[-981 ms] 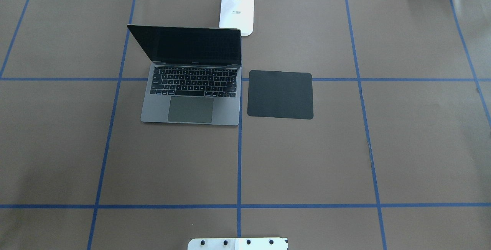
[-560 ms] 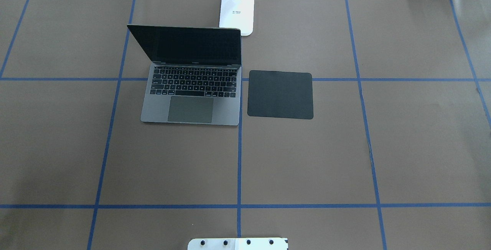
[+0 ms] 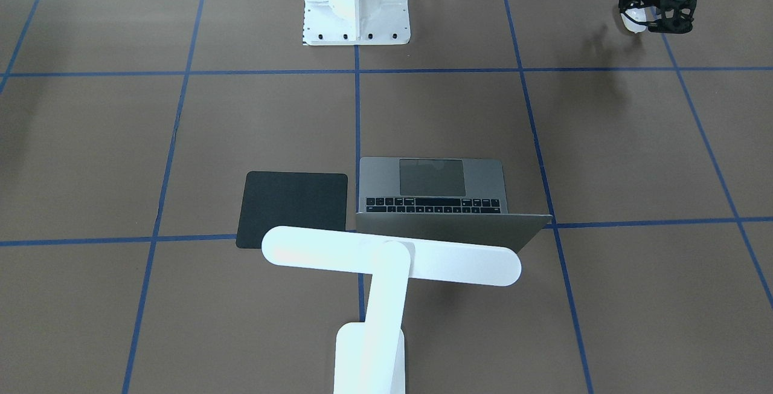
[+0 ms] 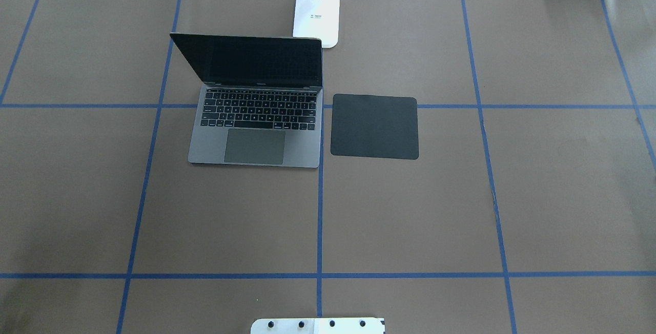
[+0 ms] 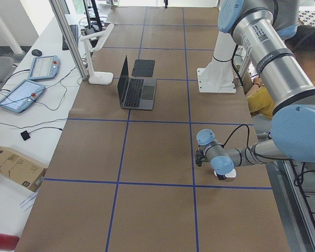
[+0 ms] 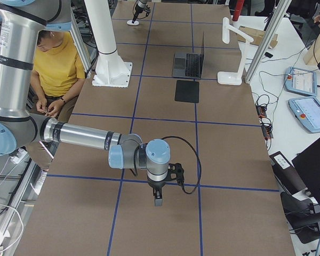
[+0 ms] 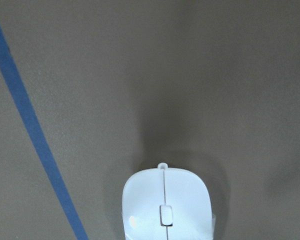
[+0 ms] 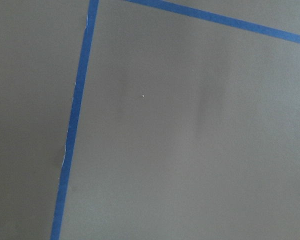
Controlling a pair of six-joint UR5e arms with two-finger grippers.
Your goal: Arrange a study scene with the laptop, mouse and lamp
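You've got the laptop (image 4: 254,119) open on the tabletop (image 4: 553,195) and the lamp (image 3: 447,261) standing behind its lid, bar head reaching over it. Those two look settled. The mouse (image 7: 166,205) is the piece to pick up: your left gripper (image 3: 649,13) is open just above it, out over the left end of the tabletop and well apart from the laptop. It's still resting on the surface. Your right gripper (image 6: 158,198) hangs low over the opposite end. It's wide open, and its wrist view shows only bare brown paper. So this looks like the approach. Next, I'd say, you grip the mouse and bring it across to the black pad (image 4: 374,126), which lies just beside the laptop on its right. That means clearing the open screen and the lamp head on the way. Then lower it flat onto the pad before you let go.
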